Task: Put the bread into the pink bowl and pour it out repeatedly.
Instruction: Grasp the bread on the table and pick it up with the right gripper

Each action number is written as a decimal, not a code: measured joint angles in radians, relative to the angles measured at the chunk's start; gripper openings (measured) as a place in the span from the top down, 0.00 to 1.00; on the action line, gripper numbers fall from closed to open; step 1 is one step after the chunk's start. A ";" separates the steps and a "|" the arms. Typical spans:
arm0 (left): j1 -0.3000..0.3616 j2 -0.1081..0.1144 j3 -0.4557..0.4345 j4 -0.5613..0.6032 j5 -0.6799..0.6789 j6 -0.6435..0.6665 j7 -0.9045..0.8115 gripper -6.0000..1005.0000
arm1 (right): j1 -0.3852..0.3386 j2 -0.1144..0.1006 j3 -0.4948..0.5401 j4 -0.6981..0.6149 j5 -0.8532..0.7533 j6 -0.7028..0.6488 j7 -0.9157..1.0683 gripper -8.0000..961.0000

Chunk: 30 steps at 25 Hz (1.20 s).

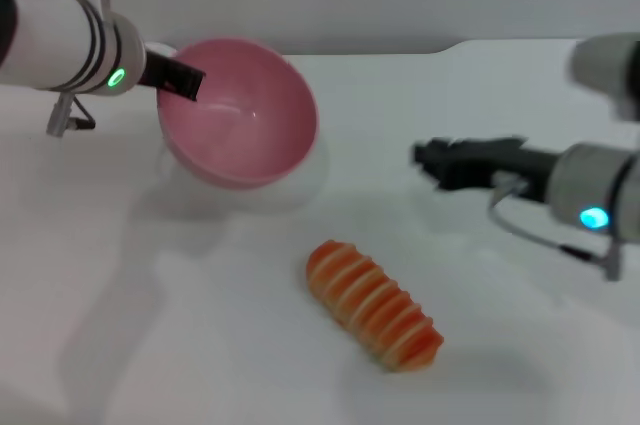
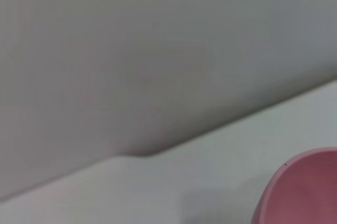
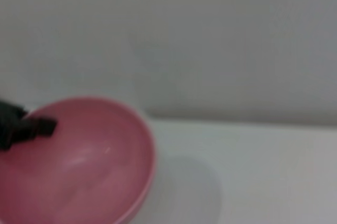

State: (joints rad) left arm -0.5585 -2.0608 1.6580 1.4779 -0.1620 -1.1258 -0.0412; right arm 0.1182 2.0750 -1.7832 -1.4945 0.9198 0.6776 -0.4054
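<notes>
Here: one pink bowl [image 1: 240, 115] tilted, left jaws gripping rim; one bread [image 1: 373, 303] on table.

Both arms are white round tubes with dark rings near the wrist. Each wrist carries a small glowing light, green on the left, blue on the right, and ends in black gripper parts. A thin cable loops under the right wrist.

We see even, diffuse overhead light on the white table [image 1: 200, 345], soft grey shadows beneath the pink bowl [image 1: 240, 115] and beside the bread [image 1: 373, 305], a faint sheen inside the bowl, motion blur on the right arm, and both wrist views soft throughout.
</notes>
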 joint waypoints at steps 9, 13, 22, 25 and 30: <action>0.000 0.001 -0.034 -0.036 -0.050 -0.004 0.069 0.95 | 0.159 0.005 -0.124 0.201 0.067 -0.025 0.024 0.61; -0.007 0.002 -0.035 -0.054 -0.047 0.001 0.078 0.95 | 0.170 0.004 -0.139 0.227 0.067 -0.043 0.056 0.44; -0.017 0.002 -0.041 -0.056 -0.044 0.017 0.094 0.95 | 0.191 0.006 -0.150 0.289 0.079 -0.054 0.089 0.24; -0.024 0.002 -0.042 -0.059 -0.044 0.019 0.096 0.95 | 0.204 0.006 -0.167 0.299 0.106 -0.059 0.090 0.24; -0.036 0.002 -0.038 -0.074 -0.043 0.026 0.098 0.94 | 0.228 0.005 -0.196 0.323 0.144 -0.066 0.091 0.24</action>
State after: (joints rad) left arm -0.5945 -2.0585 1.6200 1.4041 -0.2050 -1.1002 0.0572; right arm 0.3463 2.0798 -1.9787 -1.1714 1.0641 0.6113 -0.3148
